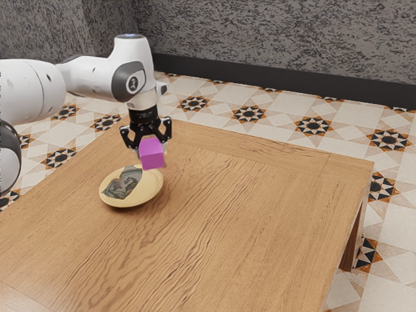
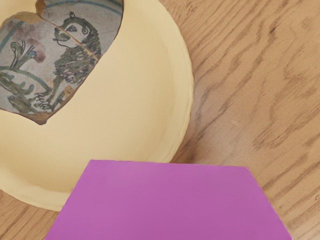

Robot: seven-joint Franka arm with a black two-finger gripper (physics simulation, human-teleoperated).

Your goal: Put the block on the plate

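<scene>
Purple and plain-sided, the block (image 1: 153, 156) is held in the gripper (image 1: 151, 152), whose jaws are drawn in to the block's width and pressed against it from two sides, so that it can be carried without slipping. It is gripped from above, with its lower part left below the fingertips, presumably so that its base can be set down before the plate (image 1: 150, 186) is met by anything else. Clear air is left between the block and the wooden table (image 1: 234, 227), as would be wanted for the raised rim to be cleared. In the wrist view the rim is partly covered by the block; whether the block is right above the rim or just outside it cannot be told. The plate is laid flat, with its painted patch (image 2: 70, 55) facing up and a broad bare hollow beside it, by which a steady seat should be offered. The task is judged well along: a short shift toward the plate's middle, a gentle lowering and a release seem to be called for. If let go too near the rim, the block could be tipped outward.
</scene>
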